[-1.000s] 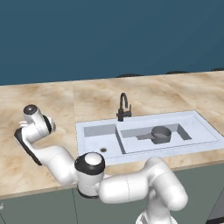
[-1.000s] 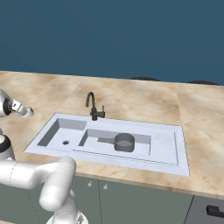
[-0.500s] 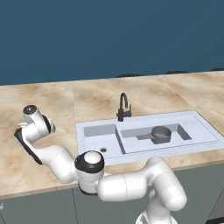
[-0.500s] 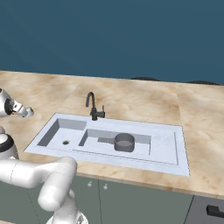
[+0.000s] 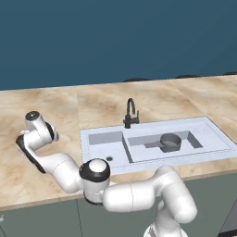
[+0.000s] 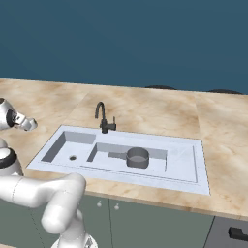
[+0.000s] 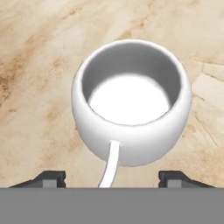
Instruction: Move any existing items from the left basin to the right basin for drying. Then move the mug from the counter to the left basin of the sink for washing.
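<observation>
In the hand view the white mug (image 7: 131,103) stands upright on the tan counter (image 7: 39,52), grey inside, with its thin handle turned toward the camera. My gripper (image 7: 113,177) is open just short of the mug, one dark fingertip (image 7: 52,177) at each side of the mug's near wall and both apart from it. The dark grey pan (image 5: 170,141) (image 6: 137,157) sits in the right basin (image 5: 143,151) (image 6: 109,162). Nothing lies in the left basin (image 5: 104,148) (image 6: 65,147).
A black curved faucet (image 5: 131,113) (image 6: 102,116) stands behind the sink (image 5: 217,139) (image 6: 193,181). My arm bends far left over the counter (image 5: 55,106) (image 6: 145,104), well away from the sink. A dark blue wall closes the back.
</observation>
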Tool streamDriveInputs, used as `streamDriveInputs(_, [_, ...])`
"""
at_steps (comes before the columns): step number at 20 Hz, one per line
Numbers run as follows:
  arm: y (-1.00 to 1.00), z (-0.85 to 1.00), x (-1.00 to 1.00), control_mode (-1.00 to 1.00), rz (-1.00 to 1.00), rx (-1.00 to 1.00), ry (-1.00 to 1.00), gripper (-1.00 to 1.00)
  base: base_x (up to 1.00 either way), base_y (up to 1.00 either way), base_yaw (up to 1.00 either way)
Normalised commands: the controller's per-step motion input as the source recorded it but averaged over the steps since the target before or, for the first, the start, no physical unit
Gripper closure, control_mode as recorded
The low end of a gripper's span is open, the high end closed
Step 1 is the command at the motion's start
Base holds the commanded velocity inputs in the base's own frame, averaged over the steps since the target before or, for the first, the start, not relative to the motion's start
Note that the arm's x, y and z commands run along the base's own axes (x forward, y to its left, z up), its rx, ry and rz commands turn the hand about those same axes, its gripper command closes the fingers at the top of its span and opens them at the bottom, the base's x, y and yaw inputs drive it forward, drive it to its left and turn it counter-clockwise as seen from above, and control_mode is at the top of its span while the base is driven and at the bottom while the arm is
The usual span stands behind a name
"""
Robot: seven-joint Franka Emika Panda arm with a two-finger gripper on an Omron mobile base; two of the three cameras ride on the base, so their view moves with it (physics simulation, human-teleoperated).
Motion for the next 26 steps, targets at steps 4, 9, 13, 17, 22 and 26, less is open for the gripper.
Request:
streamDriveInputs(4, [0.05,0.00,0.08,-1.00,0.00,0.00,0.04,1.00,0.00,0.00,0.00])
streamDriveInputs(9, [0.00,0.00,0.00,-1.00,0.00,0.00,0.01,1.00,0.00,0.00,0.00])
streamDriveInputs(13, [0.01,0.00,0.00,-1.00,0.00,0.00,0.02,1.00,0.00,0.00,0.00])
streamDriveInputs(17, [0.00,0.00,0.00,-1.00,0.00,0.00,0.00,1.00,0.00,0.00,0.00])
streamDriveInputs(22, [0.00,0.00,0.00,-1.00,0.00,0.00,0.00,1.00,0.00,0.00,0.00])
streamDriveInputs(26, [0.00,0.00,0.00,-1.00,0.00,0.00,0.00,1.00,0.00,0.00,0.00])
